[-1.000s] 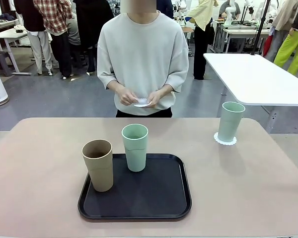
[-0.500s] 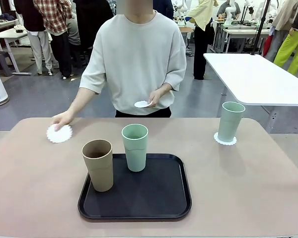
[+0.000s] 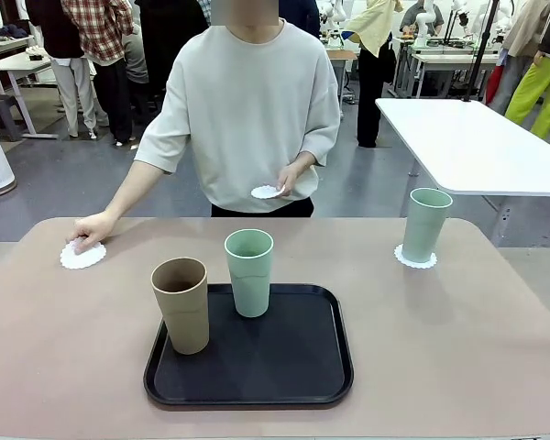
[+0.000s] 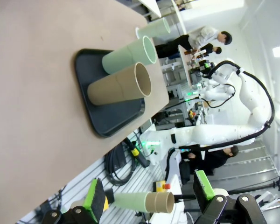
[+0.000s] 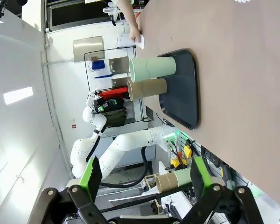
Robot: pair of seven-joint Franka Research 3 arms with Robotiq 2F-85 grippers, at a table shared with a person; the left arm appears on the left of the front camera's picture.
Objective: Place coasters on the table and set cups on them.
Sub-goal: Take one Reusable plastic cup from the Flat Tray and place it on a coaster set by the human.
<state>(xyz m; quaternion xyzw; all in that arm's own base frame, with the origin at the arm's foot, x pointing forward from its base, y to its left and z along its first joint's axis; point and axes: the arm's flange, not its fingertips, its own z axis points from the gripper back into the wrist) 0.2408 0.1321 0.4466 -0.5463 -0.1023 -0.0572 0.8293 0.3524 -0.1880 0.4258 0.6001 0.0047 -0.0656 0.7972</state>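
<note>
On the beige table (image 3: 458, 348), a person's hand (image 3: 92, 229) presses a white lacy coaster (image 3: 82, 256) down at the far left. The other hand holds a second coaster (image 3: 267, 192) at waist height. At the far right a mint cup (image 3: 426, 225) stands on a third coaster (image 3: 415, 258). A tan cup (image 3: 182, 304) and a mint cup (image 3: 249, 272) stand upright on the black tray (image 3: 247, 385). My left gripper (image 4: 149, 193) is open, off the table's near side, far from the tan cup (image 4: 116, 86). My right gripper (image 5: 145, 176) is open too, away from the tray (image 5: 184, 102).
A white rectangular table (image 3: 477, 137) stands behind at the right. The person stands at the middle of the far edge. Bare tabletop lies left and right of the tray.
The person's hand took one coaster from in front of the body, laid it on the table at the far left, then slid it further left. The cups have not moved.
</note>
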